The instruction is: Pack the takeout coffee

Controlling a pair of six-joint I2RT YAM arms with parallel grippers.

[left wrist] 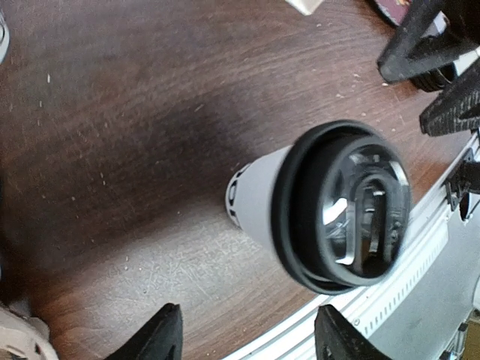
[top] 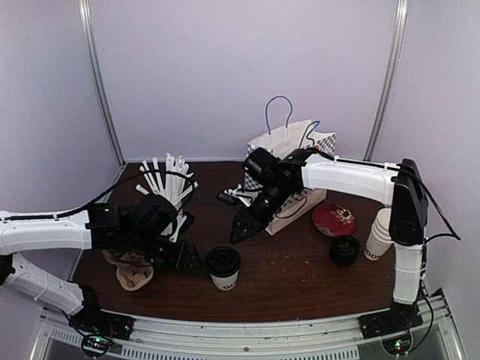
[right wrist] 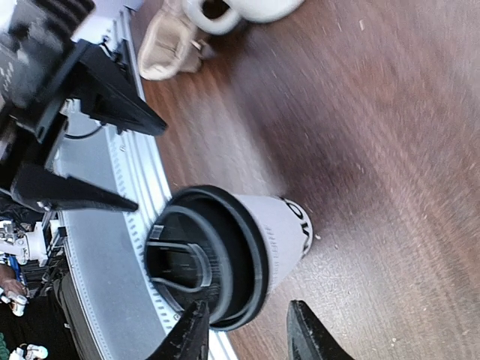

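Note:
One takeout coffee (top: 223, 280), a white paper cup with black lettering and a black lid (top: 223, 259), stands upright near the table's front edge. My left gripper (top: 189, 260) sits just left of it, low over the table. In the left wrist view its jaws (left wrist: 247, 339) are open with only bare wood between them, and the cup (left wrist: 259, 196) is ahead, apart from them. My right gripper (top: 238, 231) hovers behind and above the cup. In the right wrist view it (right wrist: 247, 337) is open, one finger (right wrist: 187, 334) close by the lid's rim (right wrist: 251, 262), nothing gripped.
A white paper bag (top: 289, 161) with blue handles stands at the back. A red plate (top: 334, 220), a loose black lid (top: 344, 250) and stacked white cups (top: 380, 234) are at the right. A cup of straws (top: 166, 184) and a tan cup carrier (top: 135, 274) are at the left.

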